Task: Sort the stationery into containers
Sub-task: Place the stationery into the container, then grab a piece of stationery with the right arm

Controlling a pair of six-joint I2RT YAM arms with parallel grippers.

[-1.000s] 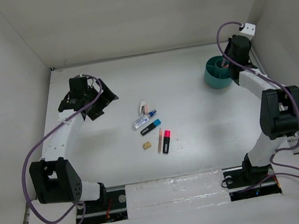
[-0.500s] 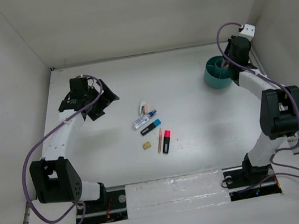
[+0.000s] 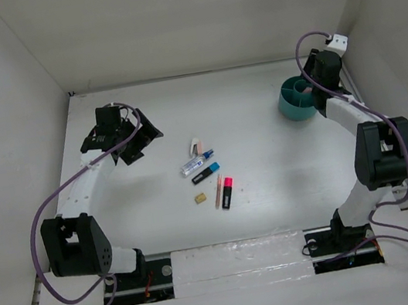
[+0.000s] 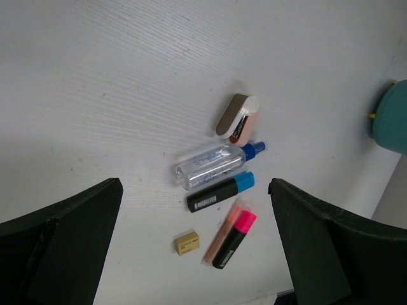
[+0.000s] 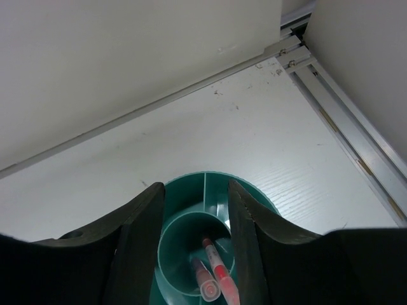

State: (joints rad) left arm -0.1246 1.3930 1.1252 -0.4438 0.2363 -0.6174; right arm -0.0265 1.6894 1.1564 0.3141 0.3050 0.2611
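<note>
Loose items lie in a cluster at the middle of the surface (image 3: 287, 178).

1. Nearest the arm bases: the block (image 3: 201, 198). Just right of it lies a pen (image 3: 218, 190), with the pink highlighter (image 3: 227, 192) touching the pen's right side.
2. Behind these: the blue highlighter (image 3: 205, 173), then the tube (image 3: 196, 162) just beside it, both lying slantwise.
3. Farthest of the cluster: the eraser (image 3: 195, 145), near the tube's cap.

The left claw (image 3: 137, 138) hangs left of the cluster and well apart from it. Its jaws are spread wide and hold nothing. In the left wrist view every loose item shows in the gap between the fingers.

The cup (image 3: 295, 100) stands at the far right. The right claw (image 5: 196, 203) hangs directly over it, jaws parted and gripping nothing. Two more pens (image 5: 213, 273) rest in the cup's centre ring, below the gap. The fingertips are above the rim.
</note>
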